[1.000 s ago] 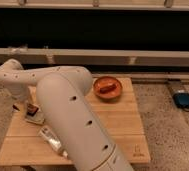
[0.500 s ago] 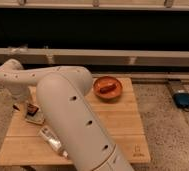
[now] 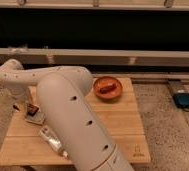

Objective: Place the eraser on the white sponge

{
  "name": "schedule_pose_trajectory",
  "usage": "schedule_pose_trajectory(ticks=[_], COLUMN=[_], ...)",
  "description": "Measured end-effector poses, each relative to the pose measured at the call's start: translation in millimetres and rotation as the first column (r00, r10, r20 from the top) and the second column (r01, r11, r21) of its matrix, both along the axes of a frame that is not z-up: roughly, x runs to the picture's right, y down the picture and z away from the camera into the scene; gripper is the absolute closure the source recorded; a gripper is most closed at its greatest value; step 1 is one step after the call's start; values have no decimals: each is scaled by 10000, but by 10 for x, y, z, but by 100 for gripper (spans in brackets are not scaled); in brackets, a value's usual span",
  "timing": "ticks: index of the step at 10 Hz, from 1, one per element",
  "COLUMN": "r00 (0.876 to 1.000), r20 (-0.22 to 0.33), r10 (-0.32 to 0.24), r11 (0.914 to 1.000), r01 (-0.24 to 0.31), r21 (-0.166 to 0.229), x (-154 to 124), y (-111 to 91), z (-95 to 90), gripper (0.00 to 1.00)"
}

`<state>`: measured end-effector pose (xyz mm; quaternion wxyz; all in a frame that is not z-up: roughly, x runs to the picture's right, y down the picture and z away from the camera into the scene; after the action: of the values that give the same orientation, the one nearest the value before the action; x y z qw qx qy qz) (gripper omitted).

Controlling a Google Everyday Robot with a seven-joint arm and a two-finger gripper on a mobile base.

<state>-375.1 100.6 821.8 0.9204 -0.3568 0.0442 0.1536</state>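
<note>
The arm [image 3: 63, 100] is reaching from the bottom of the view out to the left side of the desk [image 3: 123, 120], and its bulk is filling much of the picture. The gripper [image 3: 24, 100] is sitting at the far end of the arm, just to the upper left of the sponge [image 3: 36, 118]; it is hardly showing behind the wrist, but it is closed, and nothing is visibly hanging from it. Something dark with a reddish patch is showing at the gripper, above the sponge, and the pale pad is peeking out beneath it toward the front and right. Judging from how things are lying, the main step does not look done: no eraser is to be seen resting on the sponge. Whether the gripper is holding the eraser cannot be told. What looks left is for the eraser to be set down on the sponge. A white tube [image 3: 50, 140] with a label is lying in front of the sponge, partly behind the arm, and an orange bowl [image 3: 107, 87] holding something dark is sitting well to the right of the sponge.
</note>
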Motion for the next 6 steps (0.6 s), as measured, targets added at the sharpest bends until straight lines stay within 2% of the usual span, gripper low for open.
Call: schedule_pose_trajectory(ticks=[2, 5, 6], r00=[9994, 9938, 9932], r20=[-194, -574, -614], r10=[283, 956, 993], r11=[9996, 9954, 9950], r01=[-284, -956, -995], r21=[-12, 29, 9], x=[231, 769, 849], y=[-11, -3, 29], z=[-76, -266, -298], gripper=[79, 48, 40])
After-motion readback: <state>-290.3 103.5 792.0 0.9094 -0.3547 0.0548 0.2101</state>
